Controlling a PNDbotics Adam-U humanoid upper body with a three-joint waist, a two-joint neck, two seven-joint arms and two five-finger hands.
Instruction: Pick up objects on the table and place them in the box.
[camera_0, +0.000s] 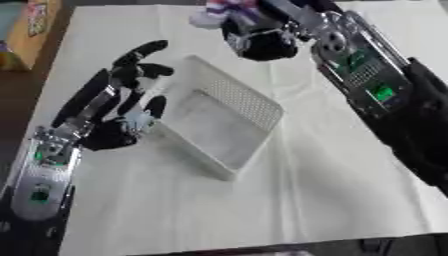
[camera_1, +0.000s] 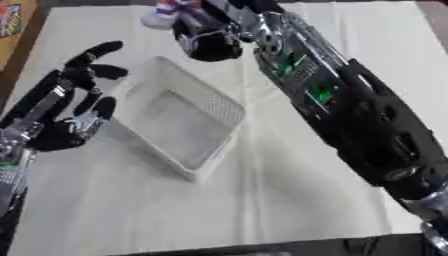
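Note:
A white perforated box (camera_0: 229, 116) lies askew in the middle of the white table (camera_0: 306, 200), and nothing shows inside it. My left hand (camera_0: 127, 107) stands open just left of the box, fingers spread and pointing up the table. At the far edge my right hand (camera_0: 261, 41) is curled round a small white, purple and red object (camera_0: 217, 12), which sticks out to its upper left. The picture is blurred there, and the hand hides part of the object. That hand is beyond the box's far corner.
A colourful orange carton (camera_0: 31, 24) stands off the table's far left corner. The table's near edge runs along the bottom (camera_0: 262, 245). My right forearm (camera_1: 350, 110) crosses the right side above the cloth.

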